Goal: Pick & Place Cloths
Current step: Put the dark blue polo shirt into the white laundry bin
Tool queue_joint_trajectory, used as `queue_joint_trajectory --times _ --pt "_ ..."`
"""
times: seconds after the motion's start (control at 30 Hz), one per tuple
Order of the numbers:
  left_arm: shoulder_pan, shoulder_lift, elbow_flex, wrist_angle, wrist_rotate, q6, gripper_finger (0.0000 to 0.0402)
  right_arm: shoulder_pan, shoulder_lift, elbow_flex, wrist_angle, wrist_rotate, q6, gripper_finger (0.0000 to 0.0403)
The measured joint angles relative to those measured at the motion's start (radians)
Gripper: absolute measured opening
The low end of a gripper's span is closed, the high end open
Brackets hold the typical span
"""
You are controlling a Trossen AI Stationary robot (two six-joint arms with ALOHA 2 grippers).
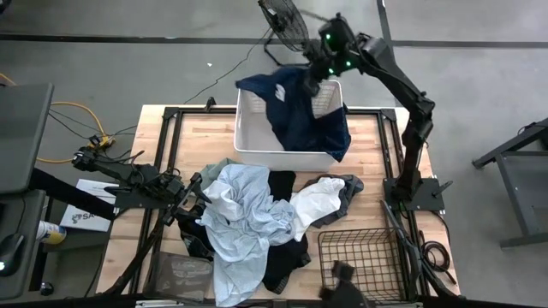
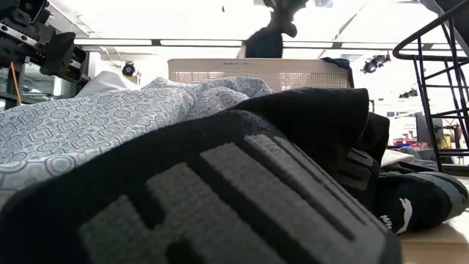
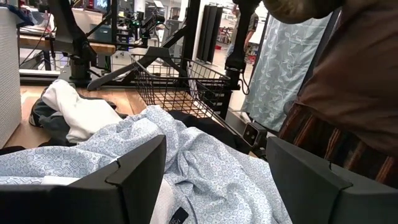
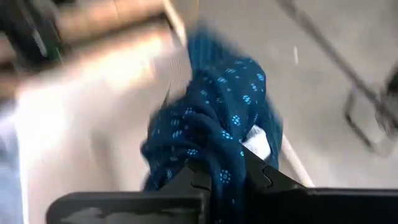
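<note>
My right gripper [image 1: 313, 84] is over the far side of the white laundry basket [image 1: 244, 120], shut on the dark navy dotted cloth [image 1: 304, 115]. My left gripper [image 1: 195, 195] is open at the left edge of the pile on the table. Its fingers stand on either side of a ridge of the light blue cloth [image 3: 205, 155]; whether they touch it I cannot tell. The pile holds the light blue cloth [image 1: 244, 214], a white-grey one [image 1: 317, 201], a black one [image 1: 287, 257] and a sage green edge [image 1: 221, 167]. My right gripper pinches a bunched fold of the navy cloth [image 4: 217, 140] between its two fingers, coming from above. The bunch hangs below the fingers [image 2: 265, 40], above the basket. The rest of the cloth lies in the basket and drapes over its right rim [image 1: 338, 137].
A black wire basket [image 1: 360, 257] stands at the table's near right corner. A fan [image 1: 287, 26] stands on the floor beyond the white basket. A person in brown [image 3: 360, 93] is close by the table's near side. A black garment with grey blocks [image 2: 220, 191] fills the low view.
</note>
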State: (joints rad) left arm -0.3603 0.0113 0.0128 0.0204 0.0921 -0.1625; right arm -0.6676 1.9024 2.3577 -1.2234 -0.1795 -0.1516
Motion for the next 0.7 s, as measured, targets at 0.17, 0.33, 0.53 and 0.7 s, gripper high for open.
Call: queue_joint_trajectory --times 0.17,0.33,0.53,0.7 --pt "0.000 0.000 0.000 0.000 0.000 0.000 0.0273 0.012 -0.001 0.000 -0.250 0.091 -0.028 0.0017" --pt "0.000 0.000 0.000 0.000 0.000 0.000 0.0273 0.054 0.000 -0.010 -0.346 0.099 0.027 0.0017" --pt "0.000 0.000 0.000 0.000 0.000 0.000 0.0273 0.147 0.000 -0.070 -0.347 -0.009 0.018 0.0017" --pt "0.000 0.000 0.000 0.000 0.000 0.000 0.0273 0.180 0.003 -0.218 -0.284 0.123 0.092 0.0017"
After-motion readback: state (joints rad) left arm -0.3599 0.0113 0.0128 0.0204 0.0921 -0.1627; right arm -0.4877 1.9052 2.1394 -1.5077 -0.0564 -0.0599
